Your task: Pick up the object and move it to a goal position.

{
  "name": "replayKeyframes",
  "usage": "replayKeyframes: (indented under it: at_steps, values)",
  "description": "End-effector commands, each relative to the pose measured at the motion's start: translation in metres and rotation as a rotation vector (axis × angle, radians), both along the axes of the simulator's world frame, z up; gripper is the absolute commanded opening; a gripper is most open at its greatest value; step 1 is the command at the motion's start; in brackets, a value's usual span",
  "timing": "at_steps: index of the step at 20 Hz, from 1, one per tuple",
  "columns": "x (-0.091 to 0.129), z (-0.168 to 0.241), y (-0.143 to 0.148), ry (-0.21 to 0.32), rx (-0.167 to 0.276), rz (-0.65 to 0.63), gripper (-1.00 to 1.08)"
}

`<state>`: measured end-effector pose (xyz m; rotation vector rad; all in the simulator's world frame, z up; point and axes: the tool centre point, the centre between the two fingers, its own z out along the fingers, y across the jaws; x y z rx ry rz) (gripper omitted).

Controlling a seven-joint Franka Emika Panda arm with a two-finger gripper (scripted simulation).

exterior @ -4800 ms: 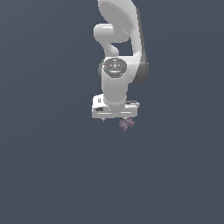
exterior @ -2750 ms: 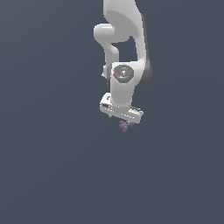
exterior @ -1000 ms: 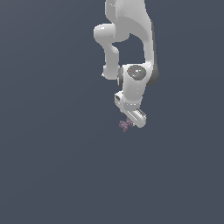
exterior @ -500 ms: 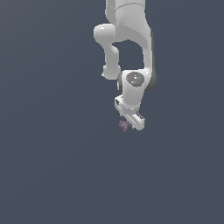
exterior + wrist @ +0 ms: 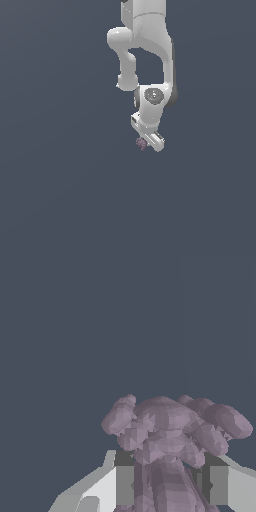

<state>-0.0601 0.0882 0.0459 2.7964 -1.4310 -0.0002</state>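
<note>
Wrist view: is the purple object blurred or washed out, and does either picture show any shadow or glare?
Wrist view: the object is sharp but faceted, evenly lit, without glare, between the gripper fingers. Exterior view: the object is a tiny smudge under the gripper; flat grey background, no cast shadow.

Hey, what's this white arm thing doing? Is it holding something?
Yes. A white robot arm in a simulation has a tiny, lumpy purplish object at the tip of its end effector. In the wrist view the object sits between the two fingers, which look closed on it. Around it there is only a plain dark grey background; no marker for where the object should go is visible, so how far along the move is cannot be told.
</note>
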Motion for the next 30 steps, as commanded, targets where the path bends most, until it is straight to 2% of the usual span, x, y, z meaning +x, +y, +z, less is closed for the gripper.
replayKeyframes:
  at_steps: [1,10,16,22,30]
  values:
    - [0.000,0.000,0.000,0.000,0.000,0.000,-1.00]
    - [0.000,0.000,-0.001,-0.001,0.000,0.000,-1.00]
    - [-0.007,0.007,-0.021,-0.001,0.000,0.000,-1.00]
    - [-0.022,0.023,-0.066,-0.001,0.001,0.000,-1.00]
    - [-0.050,0.054,-0.152,0.000,0.002,0.000,-1.00]
